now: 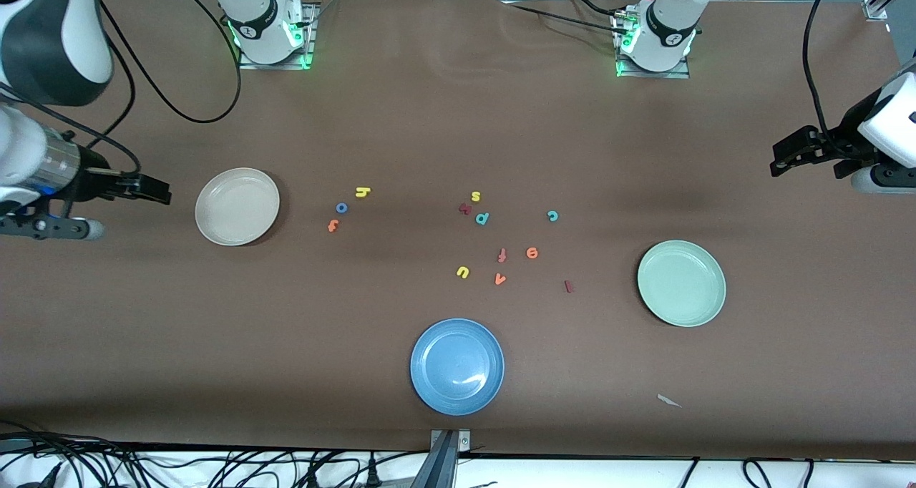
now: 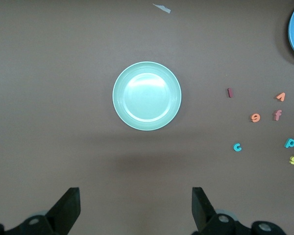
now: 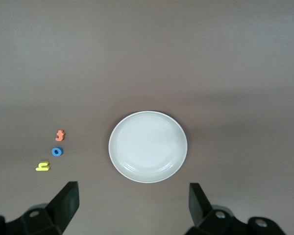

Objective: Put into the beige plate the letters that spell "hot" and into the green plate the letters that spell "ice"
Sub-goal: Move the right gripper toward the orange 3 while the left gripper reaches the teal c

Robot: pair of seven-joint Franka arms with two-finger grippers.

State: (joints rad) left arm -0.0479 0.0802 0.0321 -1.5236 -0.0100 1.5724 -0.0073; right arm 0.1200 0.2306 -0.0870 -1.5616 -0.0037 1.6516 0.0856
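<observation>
Since both plates lay bare, no part of the sorting looked done. The right gripper hung wide and empty at the right arm's end of the table, just beside the beige plate. Near that plate sat the orange t, blue o and yellow h. Toward the middle lay the orange e, teal c and dark red i, all near the green plate. The left gripper waited wide and empty at the left arm's end. All six letters remained to be moved.
</observation>
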